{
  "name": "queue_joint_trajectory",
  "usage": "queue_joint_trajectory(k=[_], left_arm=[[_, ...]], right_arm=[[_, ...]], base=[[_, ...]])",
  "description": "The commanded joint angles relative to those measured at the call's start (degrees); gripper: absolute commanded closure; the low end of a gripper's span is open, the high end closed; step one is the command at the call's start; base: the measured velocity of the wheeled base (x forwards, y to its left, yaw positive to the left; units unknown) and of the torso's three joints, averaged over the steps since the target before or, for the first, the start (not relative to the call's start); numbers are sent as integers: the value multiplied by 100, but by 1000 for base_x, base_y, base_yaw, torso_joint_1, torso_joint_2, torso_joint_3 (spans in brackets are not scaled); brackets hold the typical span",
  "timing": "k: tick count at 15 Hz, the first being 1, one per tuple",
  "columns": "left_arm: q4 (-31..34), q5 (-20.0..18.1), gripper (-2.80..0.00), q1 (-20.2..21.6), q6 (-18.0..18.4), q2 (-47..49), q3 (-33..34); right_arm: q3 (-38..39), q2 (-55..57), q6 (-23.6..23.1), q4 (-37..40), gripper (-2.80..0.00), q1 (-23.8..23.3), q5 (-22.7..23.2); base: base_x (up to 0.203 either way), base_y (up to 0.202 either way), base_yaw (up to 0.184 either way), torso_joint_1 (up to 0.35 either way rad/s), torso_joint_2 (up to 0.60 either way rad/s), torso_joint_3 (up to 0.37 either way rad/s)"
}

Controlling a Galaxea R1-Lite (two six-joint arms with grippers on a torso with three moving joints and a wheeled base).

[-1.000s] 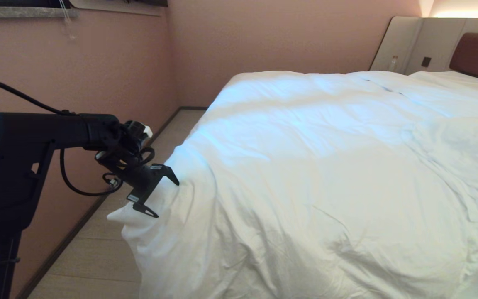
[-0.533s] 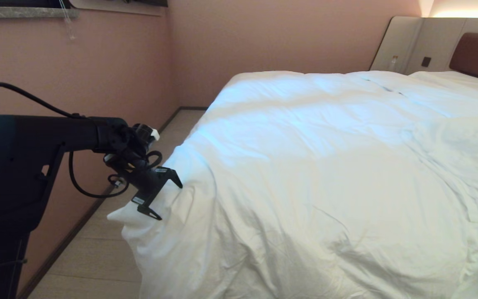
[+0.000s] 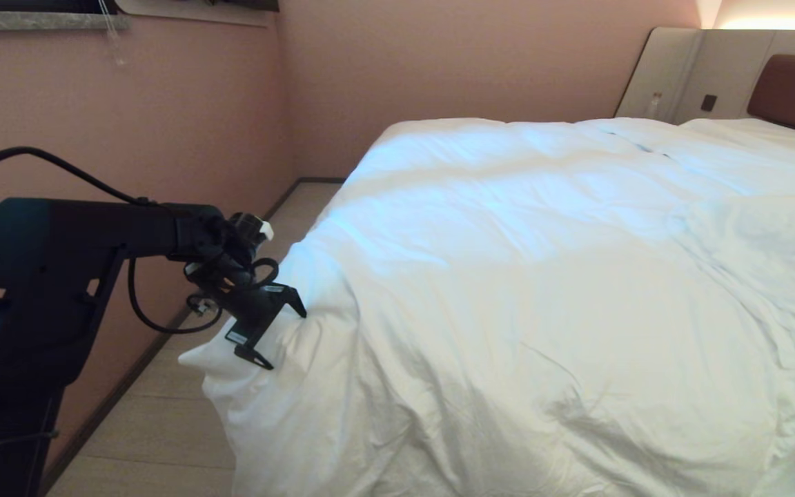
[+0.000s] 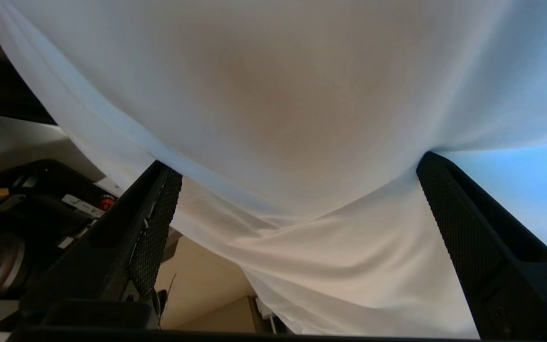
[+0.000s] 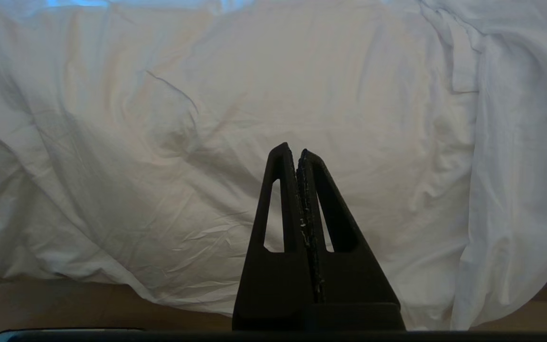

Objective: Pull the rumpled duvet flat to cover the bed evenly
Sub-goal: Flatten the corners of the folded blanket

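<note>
My left tool (image 3: 289,339) sits a little farther right and lower than a second ago, nearer the near-left corner of the thick, puffy white cotton duvet (image 3: 542,276). Its jaws stand spread wide and released. In the left wrist view the two black ribbed fingers (image 4: 157,223) straddle a hanging fold of the duvet (image 4: 273,118), the far finger pressing into the cloth; nothing is clenched.

The duvet lies as before: rumpled across the large low bed with the brown upholstered headboard (image 3: 794,93), its near-left corner drooping off the edge toward the pale wood floor (image 3: 156,428).

My right tool (image 5: 299,154) is clenched shut on nothing, pointed at the duvet's hanging side (image 5: 159,142); it is outside the head view.

Hidden: the mattress and bed base lie under the duvet. The bed's right side is cut off by the frame edge. A small object on the ledge beside the headboard is too small to make out.
</note>
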Motion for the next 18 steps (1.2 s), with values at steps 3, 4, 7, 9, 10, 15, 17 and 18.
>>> queue_joint_trajectory(k=[3,4,7,9,10,15,17,18], left_arm=[[17,29,-280,-55,-56,86,-15],[17,29,-280,-61,-56,86,-15],[17,29,-280,-55,-56,69,-6],[17,29,-280,-71,-56,94,12],[17,29,-280,-90,-64,121,20],[26,29,0,-108,-64,130,47],[26,38,0,-108,-73,128,56],[26,38,0,-108,-73,121,56]], right_arm=[[0,0,-10,-8,0,0,7],[0,0,-10,-8,0,0,7],[0,0,-10,-8,0,0,7],[0,0,-10,-8,0,0,7],[0,0,-10,-8,0,0,7],[0,0,-10,-8,0,0,7],[0,0,-10,-8,0,0,7],[0,0,-10,-8,0,0,7]], base=[[0,0,0,0,0,0],[0,0,0,0,0,0],[0,0,0,0,0,0],[0,0,0,0,0,0],[0,0,0,0,0,0],[0,0,0,0,0,0],[0,0,0,0,0,0],[0,0,0,0,0,0]])
